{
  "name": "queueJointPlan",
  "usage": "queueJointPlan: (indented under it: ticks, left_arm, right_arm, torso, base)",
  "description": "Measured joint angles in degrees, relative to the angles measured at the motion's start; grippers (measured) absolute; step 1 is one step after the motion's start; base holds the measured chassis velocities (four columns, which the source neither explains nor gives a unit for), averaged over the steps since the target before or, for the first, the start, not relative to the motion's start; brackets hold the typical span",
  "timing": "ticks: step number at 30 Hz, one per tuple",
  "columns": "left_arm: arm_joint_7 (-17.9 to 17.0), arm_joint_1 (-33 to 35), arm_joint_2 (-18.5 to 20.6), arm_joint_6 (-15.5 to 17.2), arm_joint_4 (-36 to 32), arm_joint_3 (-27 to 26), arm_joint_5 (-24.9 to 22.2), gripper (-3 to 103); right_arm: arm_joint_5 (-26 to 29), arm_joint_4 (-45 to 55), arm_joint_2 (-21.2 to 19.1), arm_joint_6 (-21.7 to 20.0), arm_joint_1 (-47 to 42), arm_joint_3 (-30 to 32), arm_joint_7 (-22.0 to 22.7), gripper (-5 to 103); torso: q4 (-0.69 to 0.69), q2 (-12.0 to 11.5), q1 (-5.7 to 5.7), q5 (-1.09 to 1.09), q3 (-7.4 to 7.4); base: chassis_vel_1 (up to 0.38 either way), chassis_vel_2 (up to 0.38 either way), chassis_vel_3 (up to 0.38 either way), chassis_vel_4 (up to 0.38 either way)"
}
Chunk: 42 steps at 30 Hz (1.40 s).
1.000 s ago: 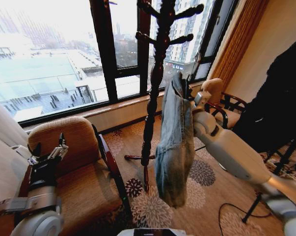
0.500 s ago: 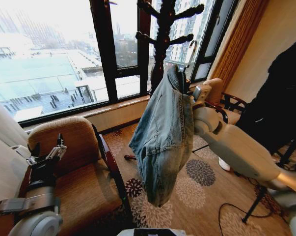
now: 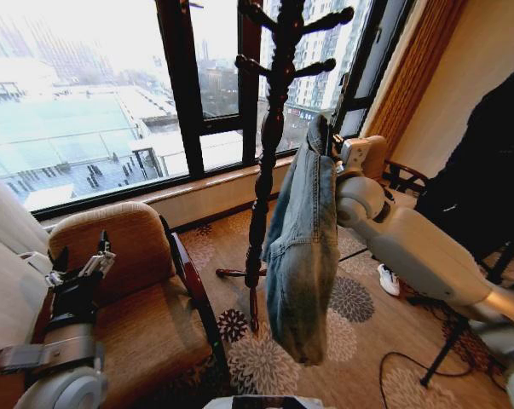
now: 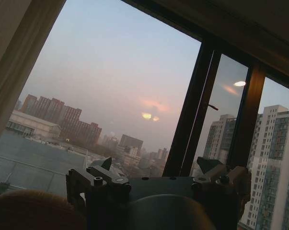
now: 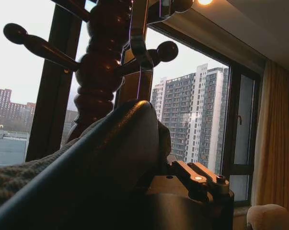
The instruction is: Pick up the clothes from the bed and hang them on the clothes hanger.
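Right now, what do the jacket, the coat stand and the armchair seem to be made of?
The jacket looks like light-blue washed denim: faded weave, stitched seams. The coat stand seems to be dark turned wood with a glossy finish, judging by its rounded pegs. The armchair appears to have tan woven fabric upholstery on a dark wooden frame.

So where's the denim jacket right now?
In the head view the denim jacket hangs in the air from the right gripper, just right of the dark wooden coat stand by the window.
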Motion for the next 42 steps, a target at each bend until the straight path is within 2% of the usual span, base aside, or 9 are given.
queueJointPlan:
  ticks: [20,42]
  left_arm:
    - [0.4,-0.27,-0.1,-0.93,1.05,-1.25,-1.3,100]
    - [1.19,-0.5,0.74,-2.34,3.06,-3.64,-3.82,100]
  right_arm:
    - [1.54,-5.43,4.49,-4.21,9.49,-7.03,2.14,23]
    - [1.07,-11.2,7.06,-10.21,18.09,-13.68,6.08,23]
  torso:
    - [0.01,0.0,0.0,-0.01,0.0]
    - [0.0,0.0,0.0,0.0,0.0]
  base:
    - [0.0,0.0,0.0,0.0]
    - [0.0,0.0,0.0,0.0]
